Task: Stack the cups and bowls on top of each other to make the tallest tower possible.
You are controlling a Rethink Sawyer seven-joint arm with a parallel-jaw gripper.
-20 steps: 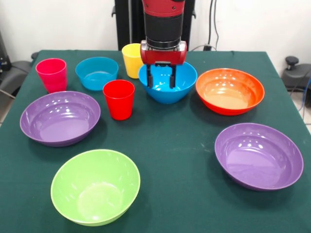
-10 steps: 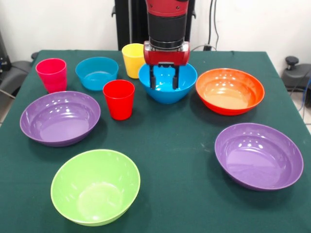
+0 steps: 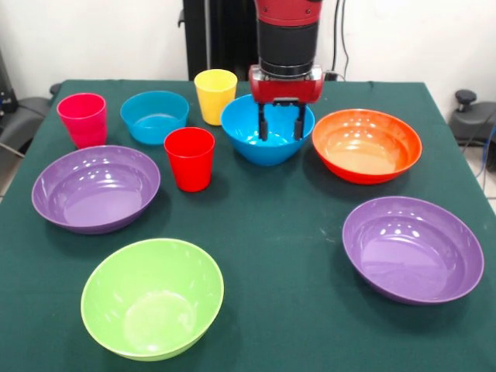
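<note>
Green worktop [image 3: 279, 225], nothing stacked: purple bowls [image 3: 413, 248] lie nearer the camera than the deep blue bowl [image 3: 256, 136], orange bowl [image 3: 366, 145] just beside it. Gripper [image 3: 280, 128] hangs over its right side, jaws spread, holding nothing; yellow cup [image 3: 215, 96] behind-left.

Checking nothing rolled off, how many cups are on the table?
3, all upright: a pink cup at the far left, a red cup in front of the small blue bowl, a yellow cup at the back. None seems hidden.
</note>
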